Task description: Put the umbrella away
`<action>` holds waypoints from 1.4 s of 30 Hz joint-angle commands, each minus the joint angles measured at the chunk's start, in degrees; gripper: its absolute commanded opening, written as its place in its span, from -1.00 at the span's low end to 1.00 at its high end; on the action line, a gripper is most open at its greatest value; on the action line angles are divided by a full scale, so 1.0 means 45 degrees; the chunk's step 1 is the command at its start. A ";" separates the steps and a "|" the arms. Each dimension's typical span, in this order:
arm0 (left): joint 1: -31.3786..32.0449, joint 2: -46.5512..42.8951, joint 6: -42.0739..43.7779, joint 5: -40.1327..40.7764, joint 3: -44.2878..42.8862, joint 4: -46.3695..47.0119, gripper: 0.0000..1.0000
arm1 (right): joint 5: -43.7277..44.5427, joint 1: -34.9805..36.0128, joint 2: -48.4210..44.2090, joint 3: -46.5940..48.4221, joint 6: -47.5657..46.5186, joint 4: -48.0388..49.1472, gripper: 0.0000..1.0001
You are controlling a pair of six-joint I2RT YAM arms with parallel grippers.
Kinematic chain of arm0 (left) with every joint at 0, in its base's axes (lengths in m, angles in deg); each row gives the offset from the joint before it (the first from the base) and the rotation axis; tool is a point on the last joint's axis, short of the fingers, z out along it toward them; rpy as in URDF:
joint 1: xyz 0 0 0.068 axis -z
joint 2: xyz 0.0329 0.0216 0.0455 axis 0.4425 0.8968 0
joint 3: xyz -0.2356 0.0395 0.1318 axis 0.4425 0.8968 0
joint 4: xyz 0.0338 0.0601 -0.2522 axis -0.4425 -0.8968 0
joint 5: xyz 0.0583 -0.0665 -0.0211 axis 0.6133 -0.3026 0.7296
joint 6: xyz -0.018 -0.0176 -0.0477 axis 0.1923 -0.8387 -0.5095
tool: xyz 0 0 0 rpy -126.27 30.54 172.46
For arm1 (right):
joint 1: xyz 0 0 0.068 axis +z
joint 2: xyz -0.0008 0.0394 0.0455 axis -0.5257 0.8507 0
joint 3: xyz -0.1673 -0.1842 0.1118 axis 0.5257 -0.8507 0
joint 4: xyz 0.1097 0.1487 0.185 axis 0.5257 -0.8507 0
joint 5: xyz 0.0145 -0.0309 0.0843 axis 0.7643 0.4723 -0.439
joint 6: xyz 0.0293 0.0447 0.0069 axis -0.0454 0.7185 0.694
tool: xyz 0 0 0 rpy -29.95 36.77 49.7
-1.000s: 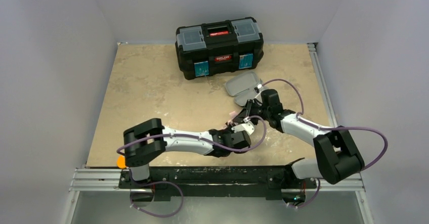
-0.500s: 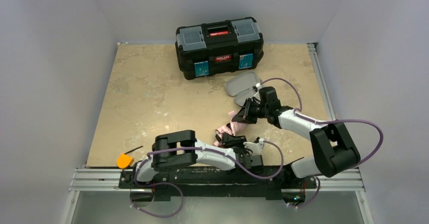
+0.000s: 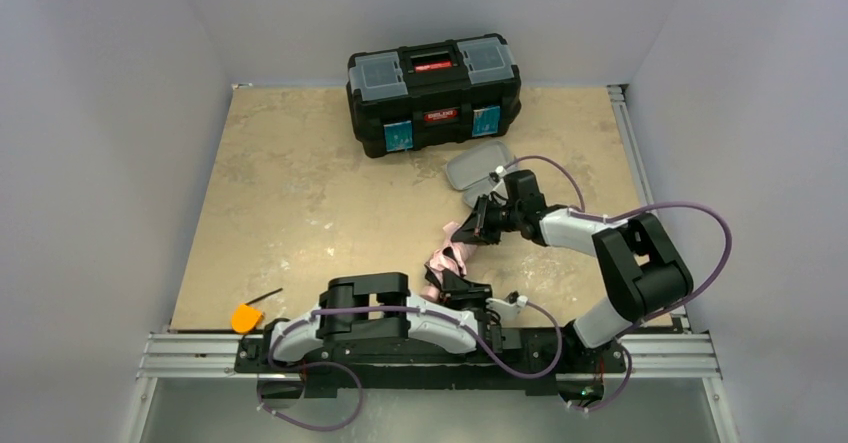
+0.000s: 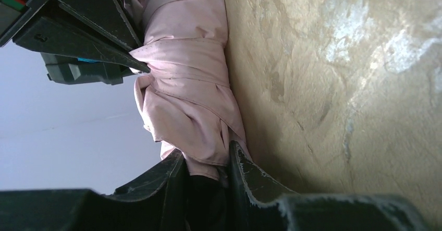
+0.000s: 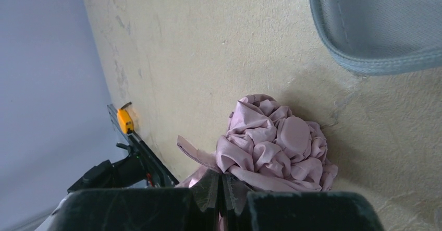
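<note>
The pale pink umbrella (image 3: 443,256) lies folded on the table between my two grippers. My left gripper (image 3: 452,285) is partly open around its near end. In the left wrist view (image 4: 206,159) the jaws are around the black handle end below the bunched fabric (image 4: 187,85). My right gripper (image 3: 476,225) holds the far end. In the right wrist view (image 5: 223,183) its jaws are nearly closed on a fold of pink fabric beside the crumpled canopy tip (image 5: 279,145). The shaft and ribs are hidden.
A small grey oblong case (image 3: 478,167) lies open just beyond the right gripper; its rim shows in the right wrist view (image 5: 375,59). A black toolbox (image 3: 433,91) stands closed at the back. An orange tool (image 3: 243,317) lies at the near left edge.
The left arm has folded back, its elbow swinging right toward the base. The right gripper has moved down a little. The umbrella now shows stretched out between the two grippers.
</note>
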 commanded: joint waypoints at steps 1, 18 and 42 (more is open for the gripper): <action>0.0875 -0.0354 -0.0080 -0.3945 0.0368 -0.0053 -0.70 | 0.2618 -0.0301 0.0919 -0.0714 -0.1209 0.1489 -1.00; -0.3255 -0.7968 -0.2387 -0.8716 0.1325 0.0086 0.67 | 0.2626 -0.0312 0.0960 -0.1948 -0.1597 0.2517 -1.00; -0.8286 -0.6890 -0.2986 -1.7028 0.4888 0.5621 1.00 | 0.2090 -0.0296 0.0103 -0.2545 -0.1363 0.3212 -1.00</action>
